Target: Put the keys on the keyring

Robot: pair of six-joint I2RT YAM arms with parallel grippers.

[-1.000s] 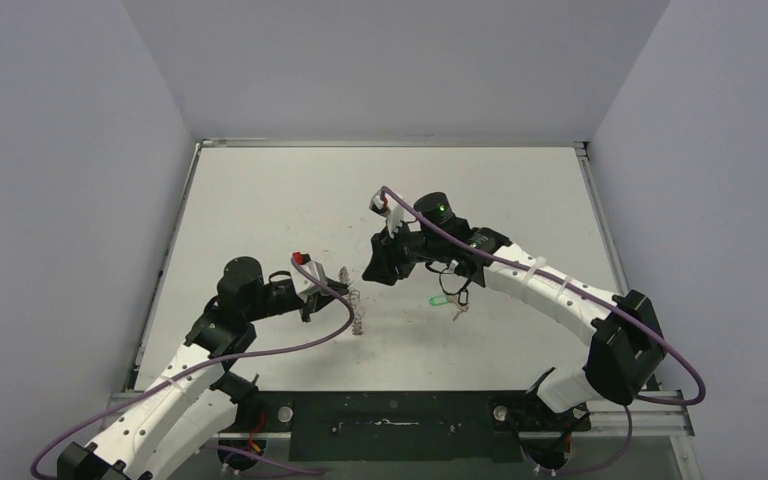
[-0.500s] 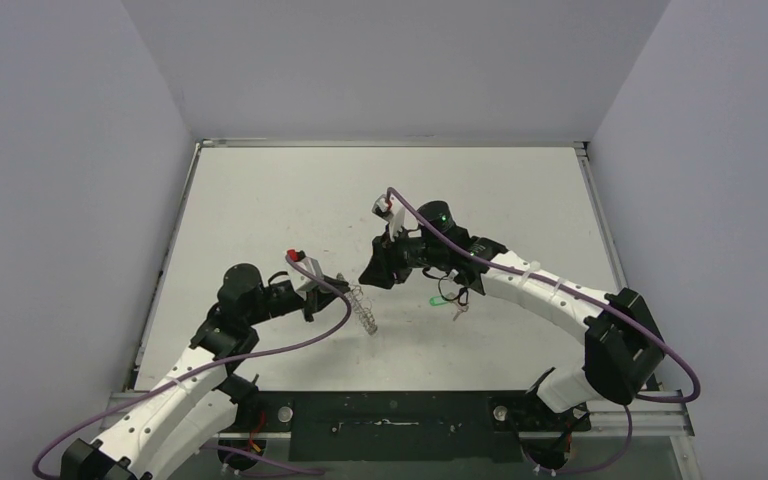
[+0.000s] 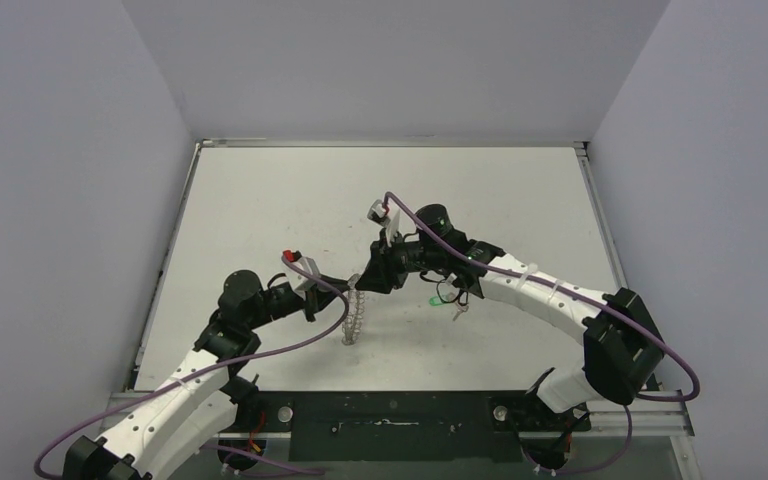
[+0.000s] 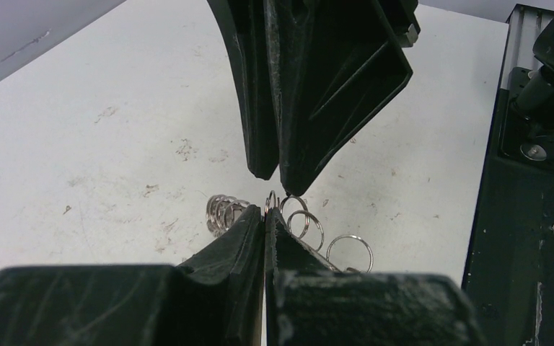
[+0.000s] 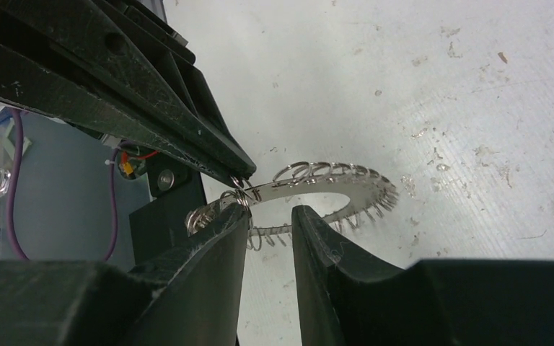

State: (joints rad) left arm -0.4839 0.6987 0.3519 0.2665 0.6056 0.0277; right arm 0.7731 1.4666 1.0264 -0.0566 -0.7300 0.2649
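Note:
My left gripper (image 3: 343, 288) is shut on the rim of the keyring (image 3: 352, 320), a silvery ring fringed with wire loops, and holds it on edge well above the table. In the left wrist view my left gripper (image 4: 266, 214) pinches it with loops (image 4: 223, 213) to either side. My right gripper (image 3: 363, 283) is open a little, its tips right at the ring's top beside the left tips. In the right wrist view the keyring (image 5: 317, 186) lies just beyond my right gripper (image 5: 269, 210). The keys (image 3: 448, 303), with a green tag, lie on the table under my right arm.
The white table (image 3: 260, 200) has raised rails at the left, back and right. The black base plate (image 3: 390, 415) runs along the near edge. Purple cables loop off both wrists.
My right gripper has moved left and down until its tips meet the keyring's top. My left gripper has shifted a little, and the ring has swung and tilted in its grip.

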